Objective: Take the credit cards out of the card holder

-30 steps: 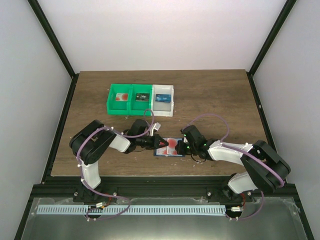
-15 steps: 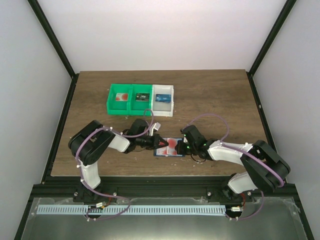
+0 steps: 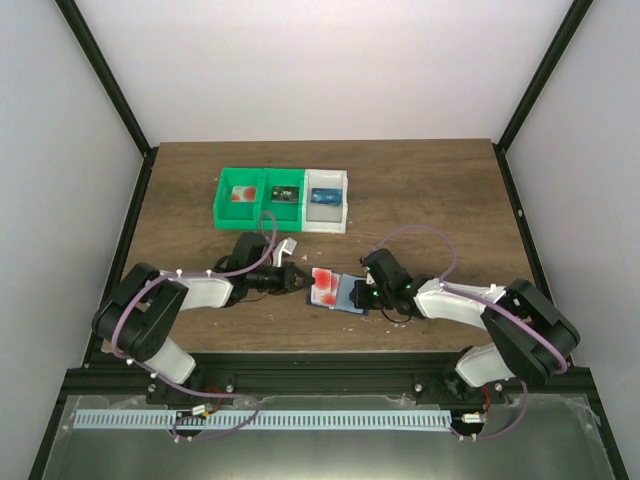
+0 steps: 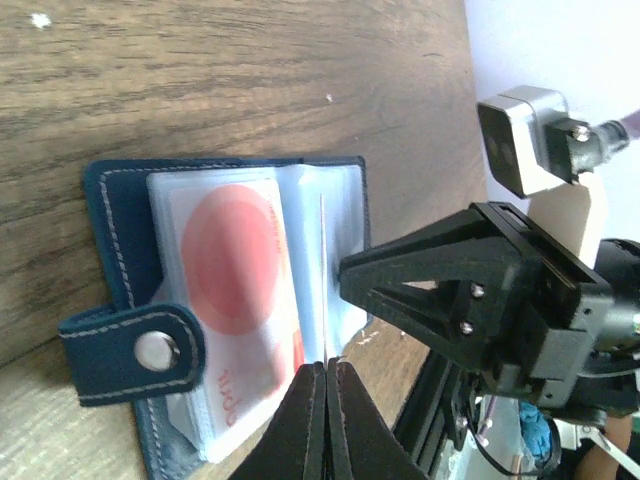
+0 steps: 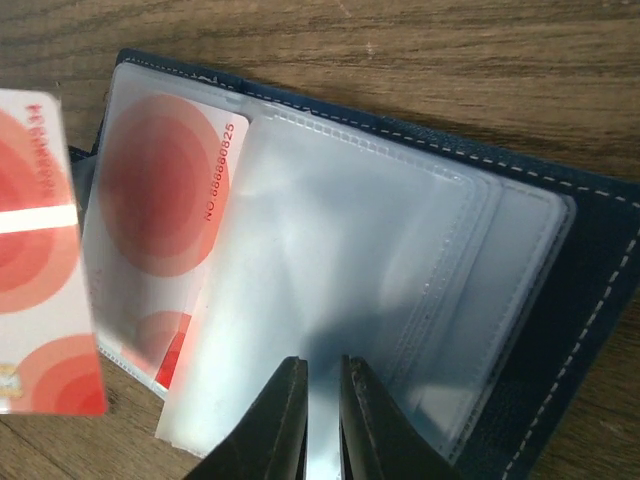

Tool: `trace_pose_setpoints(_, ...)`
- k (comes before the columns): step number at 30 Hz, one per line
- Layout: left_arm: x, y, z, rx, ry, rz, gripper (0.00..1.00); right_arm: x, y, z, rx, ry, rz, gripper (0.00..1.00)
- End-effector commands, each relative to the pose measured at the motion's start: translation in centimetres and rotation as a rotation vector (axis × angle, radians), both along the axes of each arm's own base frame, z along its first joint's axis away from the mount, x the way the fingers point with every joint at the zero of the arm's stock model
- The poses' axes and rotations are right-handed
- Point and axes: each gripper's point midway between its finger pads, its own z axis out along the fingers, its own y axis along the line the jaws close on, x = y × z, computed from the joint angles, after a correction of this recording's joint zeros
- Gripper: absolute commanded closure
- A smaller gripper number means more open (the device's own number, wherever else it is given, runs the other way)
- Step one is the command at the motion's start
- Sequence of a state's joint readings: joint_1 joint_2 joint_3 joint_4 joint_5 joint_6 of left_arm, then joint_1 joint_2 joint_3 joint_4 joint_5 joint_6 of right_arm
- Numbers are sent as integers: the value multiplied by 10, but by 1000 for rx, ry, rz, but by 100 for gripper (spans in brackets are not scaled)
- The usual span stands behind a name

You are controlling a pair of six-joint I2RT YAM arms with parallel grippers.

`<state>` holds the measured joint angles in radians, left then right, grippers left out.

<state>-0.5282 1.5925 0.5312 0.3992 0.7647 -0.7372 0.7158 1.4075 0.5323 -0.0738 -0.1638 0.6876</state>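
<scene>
**Op:** Surface & room?

**Insp:** You've got a dark wood table point(image 3: 430, 200), white walls point(image 3: 320, 70) on three sides and black frame posts point(image 3: 105, 75) at the corners. Green & white bins point(image 3: 248, 223) sit upper centre of the top view, well apart from the work.

**Op:** Where's the task item?

**Insp:** The card holder point(image 3: 348, 292) lies open on the table, lower centre of the top view, between yr two grippers. Its snap strap point(image 4: 135, 350) shows at lower left of the left wrist view.

**Op:** Anything you can't read?

**Insp:** Bin contents are too small to ID. In the right wrist view the held credit card point(image 5: 35, 250) is cut off by the left frame edge, and the fingers on it are out of shot. In the left wrist view it's edge-on, just a thin line. A second card point(image 5: 165, 200) sits inside a clear pocket, partly under another pocket leaf.

**Op:** Arms?

**Insp:** Yr left arm lies low, stretched rightward. The left gripper point(image 4: 323, 372) is pinched tight on the credit card's edge. The card is out of the pockets, at the holder's left edge. Touching or not, cannot tell. Yr right arm is folded at the elbow and reaches leftward, wrist low. The right gripper point(image 5: 318, 385) is slightly open on a clear pocket leaf of the card holder.
</scene>
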Motion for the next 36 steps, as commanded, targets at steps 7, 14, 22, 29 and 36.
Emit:
trace_pose_setpoints(7,-16,7,22,31,-70,-90,100,6,16,46,47,-104,108,83)
trace_pose_setpoints(14,-38,3,53,-88,-65,-160,100,-1,23,110,183,-258,178,75)
trace_pose_setpoints(22,-67,2,80,-163,-45,-270,100,-35,43,156,380,-309,383,67)
trace_pose_setpoints(29,-96,-1,92,-259,-28,-422,100,-46,40,164,391,-311,421,54)
trace_pose_setpoints(36,-110,-12,104,-283,-62,-505,100,-58,47,162,385,-276,538,47)
